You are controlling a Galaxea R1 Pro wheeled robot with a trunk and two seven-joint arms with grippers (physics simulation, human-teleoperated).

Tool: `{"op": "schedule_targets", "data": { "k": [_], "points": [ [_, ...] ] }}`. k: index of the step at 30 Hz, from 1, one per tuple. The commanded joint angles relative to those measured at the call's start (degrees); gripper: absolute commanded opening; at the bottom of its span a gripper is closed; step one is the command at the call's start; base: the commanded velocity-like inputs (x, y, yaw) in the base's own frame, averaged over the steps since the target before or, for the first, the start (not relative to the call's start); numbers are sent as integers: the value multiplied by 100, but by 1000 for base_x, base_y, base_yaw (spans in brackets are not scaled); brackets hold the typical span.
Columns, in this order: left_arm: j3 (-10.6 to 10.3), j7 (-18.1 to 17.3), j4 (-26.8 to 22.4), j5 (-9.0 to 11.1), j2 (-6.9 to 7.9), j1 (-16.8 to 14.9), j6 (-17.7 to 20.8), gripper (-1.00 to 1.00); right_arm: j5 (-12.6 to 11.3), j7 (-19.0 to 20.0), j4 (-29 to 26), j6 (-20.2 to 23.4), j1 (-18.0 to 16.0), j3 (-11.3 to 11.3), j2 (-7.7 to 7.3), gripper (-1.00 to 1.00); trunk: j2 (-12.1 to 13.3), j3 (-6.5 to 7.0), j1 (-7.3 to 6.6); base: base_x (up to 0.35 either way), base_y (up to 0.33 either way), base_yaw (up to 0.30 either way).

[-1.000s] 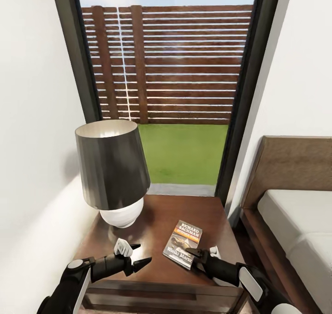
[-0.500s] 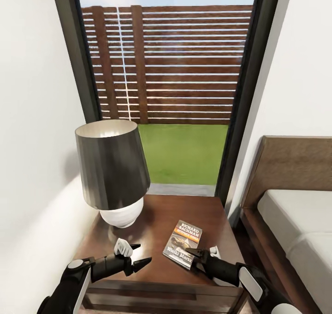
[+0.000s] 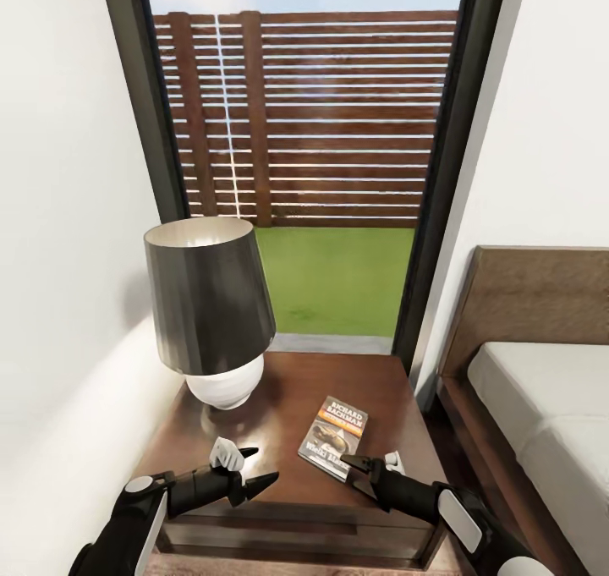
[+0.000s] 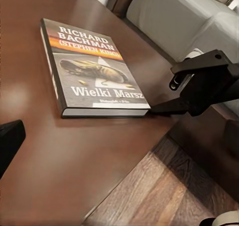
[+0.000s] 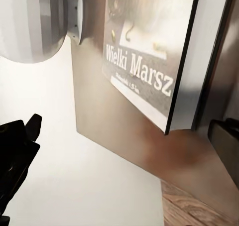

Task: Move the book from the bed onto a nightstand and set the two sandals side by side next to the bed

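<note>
The book [image 3: 334,436] lies flat, cover up, on the nightstand [image 3: 288,390], toward its front right part. It has white "Richard Bachman" lettering and an orange band. My right gripper [image 3: 350,471] stands open just at the book's near corner, with nothing between its fingers. In the left wrist view the book [image 4: 92,69] rests on the glossy top, and the right gripper [image 4: 164,89] has its lower finger beside that corner. My left gripper [image 3: 264,464] hovers open over the nightstand's front, left of the book. The bed [image 3: 541,407] is at the right. The sandals are out of view.
A lamp [image 3: 207,297] with a dark shade and white base stands on the nightstand's back left. A white wall runs close along the left. Behind the nightstand is a tall black-framed window [image 3: 313,136] with a slatted fence outside. The bed's headboard [image 3: 533,297] rises at the right.
The whole view has shifted slightly, so the camera moved. The book stays flat on the nightstand and both grippers stay open.
</note>
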Motion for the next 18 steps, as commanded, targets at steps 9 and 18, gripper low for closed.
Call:
{"op": "schedule_targets", "data": {
  "k": [9,18],
  "points": [
    [25,-29,7,-37,-33,-4,60,100,28,-13,3,5,0,39,-7,100,-2,-6,-1,0,0,0],
    [25,-26,8,-45,-92,-4,60,100,28,-16,3,5,0,39,-7,100,8,171,-22,0,0,0]
  ]
}}
